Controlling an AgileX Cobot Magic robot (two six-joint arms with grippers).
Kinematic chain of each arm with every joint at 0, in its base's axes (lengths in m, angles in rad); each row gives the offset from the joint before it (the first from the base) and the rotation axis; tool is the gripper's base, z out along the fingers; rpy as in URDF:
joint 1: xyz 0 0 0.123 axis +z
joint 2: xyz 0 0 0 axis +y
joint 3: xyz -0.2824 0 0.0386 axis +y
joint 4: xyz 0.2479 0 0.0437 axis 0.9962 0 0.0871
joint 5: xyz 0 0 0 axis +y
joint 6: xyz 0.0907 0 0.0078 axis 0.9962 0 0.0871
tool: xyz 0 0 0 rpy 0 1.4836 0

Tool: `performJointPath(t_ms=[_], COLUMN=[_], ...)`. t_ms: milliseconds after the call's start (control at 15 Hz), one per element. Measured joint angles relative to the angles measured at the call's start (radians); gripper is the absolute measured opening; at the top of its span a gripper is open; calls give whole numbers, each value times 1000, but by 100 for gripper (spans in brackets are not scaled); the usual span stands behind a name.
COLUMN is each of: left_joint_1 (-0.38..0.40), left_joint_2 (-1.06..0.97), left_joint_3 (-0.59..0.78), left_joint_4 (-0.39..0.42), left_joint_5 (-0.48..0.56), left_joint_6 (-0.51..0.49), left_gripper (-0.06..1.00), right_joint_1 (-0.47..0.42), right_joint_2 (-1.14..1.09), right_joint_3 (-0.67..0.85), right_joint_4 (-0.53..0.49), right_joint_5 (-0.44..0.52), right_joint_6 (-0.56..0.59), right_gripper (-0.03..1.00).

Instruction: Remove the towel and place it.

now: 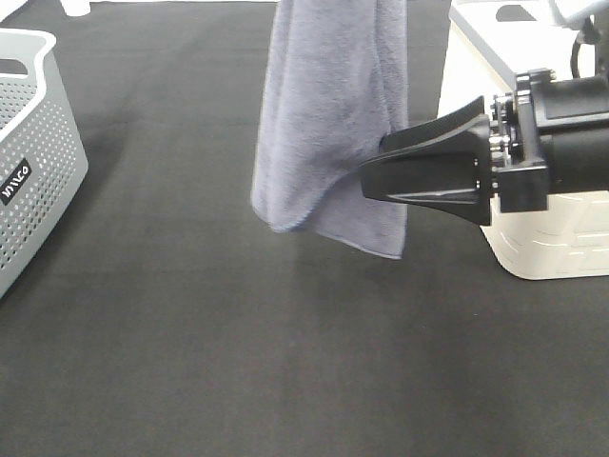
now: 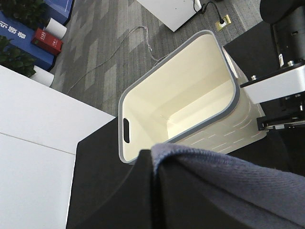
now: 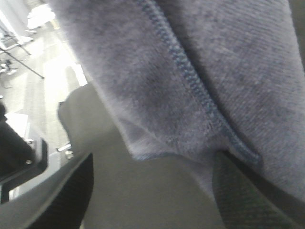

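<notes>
The towel hangs in the air above the black table cover. My left pincer seems clamped on its top, though that view is crowded. My right pincer stands wide, with the towel's side edge between its fingers. The cream basket is just beside it.

past the cream basket you see grey patterned carpet; beside the basket sits a white surface, and black cloth lies under it.
</notes>
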Motion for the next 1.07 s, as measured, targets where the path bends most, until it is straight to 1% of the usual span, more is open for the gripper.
performJointPath(t_ms=[133,333,467,533,733,867,1067], left_joint_1=[0,0,0,0,0,0,0], left_joint_2=[0,0,0,0,0,0,0], left_joint_3=[0,0,0,0,0,0,0], left_joint_4=[-1,-1,-1,-1,-3,-8,-13], left_joint_5=[11,40,52,52,52,51,49], left_joint_6=[-2,-3,-3,-3,-3,-3,-3], left_gripper=[0,0,0,0,0,0,0], right_joint_1=[0,0,0,0,10,41,53], right_joint_2=[0,0,0,0,0,6,55], right_joint_3=[0,0,0,0,0,0,0], right_joint_4=[8,83,91,98,106,120,130], right_joint_5=[-25,-25,-25,-14,97,103,99], right_joint_6=[0,-51,-62,-65,-80,-113,-121], right_gripper=[68,68,68,68,68,68,68])
